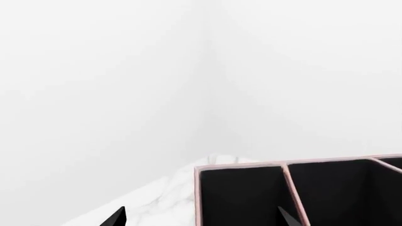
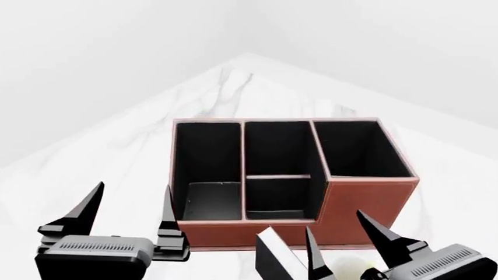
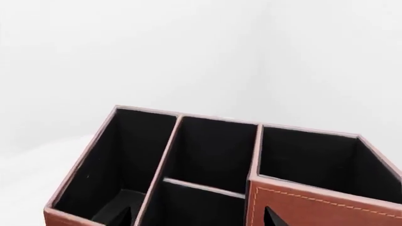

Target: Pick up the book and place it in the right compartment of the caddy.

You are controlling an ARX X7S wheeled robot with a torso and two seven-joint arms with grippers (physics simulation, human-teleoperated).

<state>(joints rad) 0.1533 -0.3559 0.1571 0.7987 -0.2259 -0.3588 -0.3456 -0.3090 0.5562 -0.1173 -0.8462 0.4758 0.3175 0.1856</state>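
Note:
The reddish-brown caddy [image 2: 233, 231] with a black interior stands in the middle of the marble table. Its right compartment [image 2: 365, 201] is the tall raised end section and looks empty. The black book [image 2: 274, 256] with white page edges stands in front of the caddy, just left of my right gripper [image 2: 336, 224] and not between its fingers. That gripper is open and empty. My left gripper [image 2: 132, 192] is open and empty by the caddy's front left corner. The right wrist view shows my right gripper [image 3: 197, 216] open in front of the caddy [image 3: 150, 160] and right compartment [image 3: 314, 202]. In the left wrist view my left gripper [image 1: 201, 219] is open in front of the caddy's [image 1: 197, 197] left end.
The white marble table [image 2: 116, 157] narrows to a far corner against plain white walls. A sliver of a pale yellow-white mug [image 2: 365, 270] shows at the bottom edge, under my right gripper. The caddy's left and middle sections look empty.

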